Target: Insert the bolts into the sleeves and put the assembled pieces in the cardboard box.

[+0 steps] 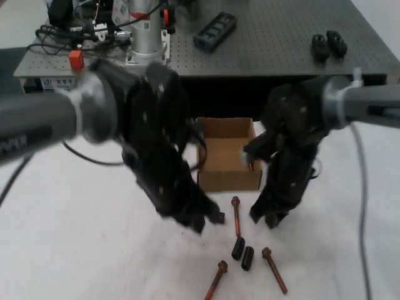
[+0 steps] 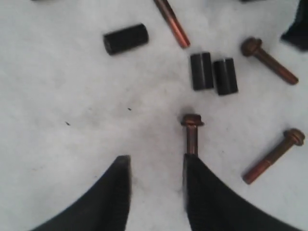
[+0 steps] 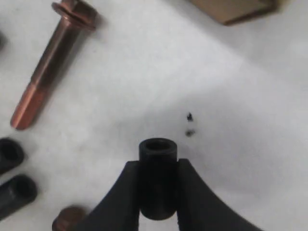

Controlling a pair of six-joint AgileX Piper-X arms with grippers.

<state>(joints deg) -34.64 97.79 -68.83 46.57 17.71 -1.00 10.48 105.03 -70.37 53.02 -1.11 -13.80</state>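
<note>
My right gripper (image 3: 159,166) is shut on a black sleeve (image 3: 158,185), whose open end faces the camera, above the white cloth. In the high view the right gripper (image 1: 269,217) hangs just in front of the cardboard box (image 1: 215,178). My left gripper (image 2: 155,161) is open, low over the cloth, with nothing between its fingers. A copper bolt (image 2: 192,132) lies beside one finger, its shaft running under it. Past it lie two sleeves (image 2: 212,73) side by side, a third sleeve (image 2: 125,38) and other bolts (image 2: 269,60). The left gripper (image 1: 206,220) sits left of a bolt (image 1: 236,215).
A grey perforated bench (image 1: 281,37) with cables, a metal post and black parts stands behind the box. A small reddish piece (image 1: 250,164) shows inside the box at its right wall. More bolts (image 1: 275,270) lie near the cloth's front edge.
</note>
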